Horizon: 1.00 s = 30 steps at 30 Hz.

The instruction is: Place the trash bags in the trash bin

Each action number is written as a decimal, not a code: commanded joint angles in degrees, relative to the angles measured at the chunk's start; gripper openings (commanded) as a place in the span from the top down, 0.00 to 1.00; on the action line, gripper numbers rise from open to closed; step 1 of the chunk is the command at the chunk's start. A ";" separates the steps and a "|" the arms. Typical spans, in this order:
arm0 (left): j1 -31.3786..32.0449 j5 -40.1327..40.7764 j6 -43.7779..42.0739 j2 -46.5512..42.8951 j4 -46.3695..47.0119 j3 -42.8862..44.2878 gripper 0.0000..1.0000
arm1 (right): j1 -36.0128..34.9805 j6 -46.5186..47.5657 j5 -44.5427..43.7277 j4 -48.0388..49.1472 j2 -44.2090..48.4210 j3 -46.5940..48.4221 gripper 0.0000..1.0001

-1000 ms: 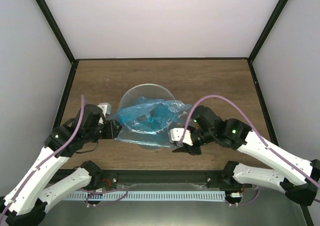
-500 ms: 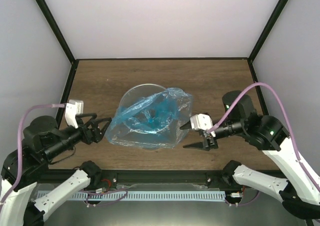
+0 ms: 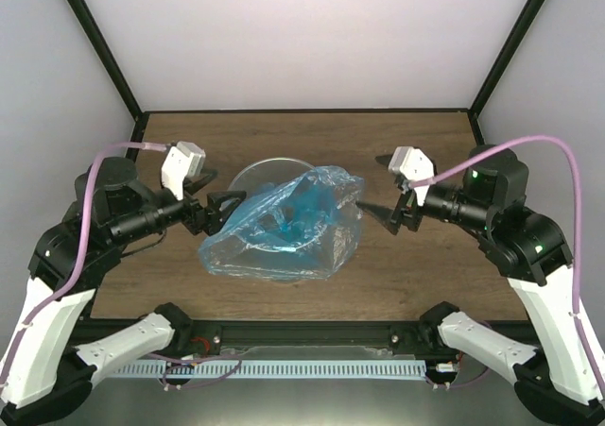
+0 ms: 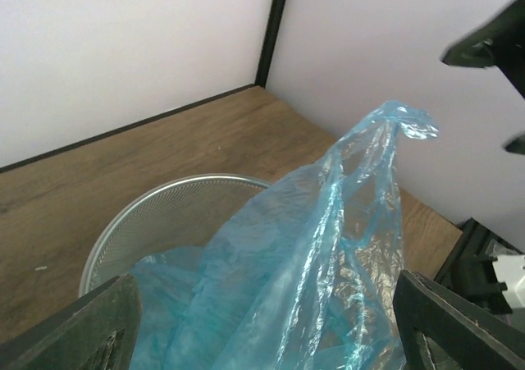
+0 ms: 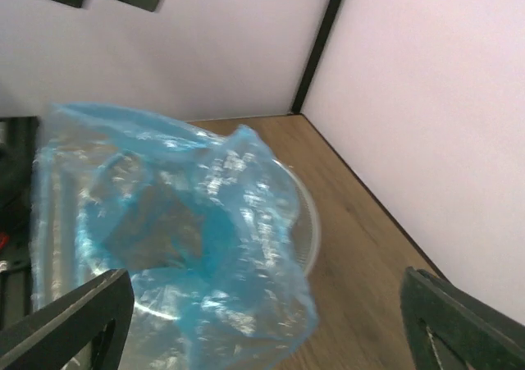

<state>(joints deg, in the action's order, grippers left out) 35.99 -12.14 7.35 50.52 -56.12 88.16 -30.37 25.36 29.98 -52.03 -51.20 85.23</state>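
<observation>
Trash bag (image 3: pixel 284 226): one, of thin light-blue translucent film, glossy and crumpled. I see it draped over the trash bin (image 3: pixel 255 170), part of it sunk into the mouth. The near portion spills over the near rim and hangs down outside the bin. A crumpled peak of film stands up on the side nearest the right arm. Trash bin: round, grey, upright near the middle of the tabletop. In the overhead view only its far and left rim shows bare, and the rest is under the film. Left fingers (image 3: pixel 225 206): spread wide, gripping nothing, held above the tabletop at the bin's left side with tips pointed at the bag. In my left wrist view the bag lies in the wide gap between the two fingers, neither pressing on it. From overhead the tips overlap the bag's left edge, and I cannot tell whether they touch it. Right fingers (image 3: pixel 380 213): likewise spread wide and empty, held at the bag's right edge and pointed at it. In my right wrist view the film fills only the left part of the space between them with no pinch visible. Cables (image 3: pixel 123 147): purple, one arching over each arm. Enclosure: pale walls with black corner posts around the brown wood-grain tabletop.
</observation>
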 commanded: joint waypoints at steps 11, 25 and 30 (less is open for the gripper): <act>6.45 0.78 -9.86 5.10 1.68 -1.47 0.15 | 2.95 -7.01 -0.67 6.99 -2.32 -10.42 0.16; 26.95 36.77 -9.16 13.89 -6.95 0.96 0.20 | 3.02 -7.65 4.06 9.15 -8.32 -8.56 0.65; 27.41 43.89 -8.85 10.86 -4.88 1.75 0.31 | 3.04 -7.62 4.22 9.73 -7.74 -9.50 0.77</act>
<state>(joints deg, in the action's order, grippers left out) 63.05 20.97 -1.72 64.31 -61.73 88.90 -27.81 17.91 33.28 -43.70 -60.03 75.26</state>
